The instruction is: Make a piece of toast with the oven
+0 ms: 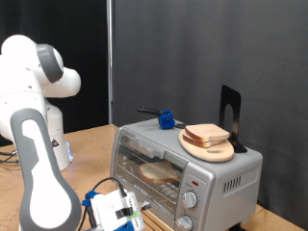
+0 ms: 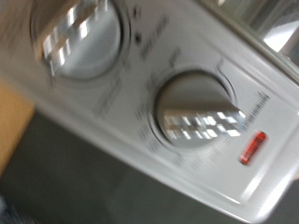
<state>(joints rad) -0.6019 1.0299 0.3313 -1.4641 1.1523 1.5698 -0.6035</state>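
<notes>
The silver toaster oven (image 1: pixel 183 173) stands at the exterior view's lower right with its glass door shut. A pale slice of bread (image 1: pixel 159 173) shows through the glass on the rack. Two browner slices lie stacked on a round wooden plate (image 1: pixel 214 151) on the oven's top. My gripper (image 1: pixel 122 208) hangs low in front of the oven, to the exterior view's left of the knob panel (image 1: pixel 194 192). The blurred wrist view shows two round silver knobs (image 2: pixel 194 110) (image 2: pixel 77 35) and a red lamp (image 2: pixel 253 149) close up. No fingers show there.
A blue object with a dark handle (image 1: pixel 166 119) lies on the oven's top towards the back. A black upright stand (image 1: pixel 231 115) rises behind the plate. The wooden table (image 1: pixel 87 149) runs to the exterior view's left, where the arm's white base (image 1: pixel 34 115) stands.
</notes>
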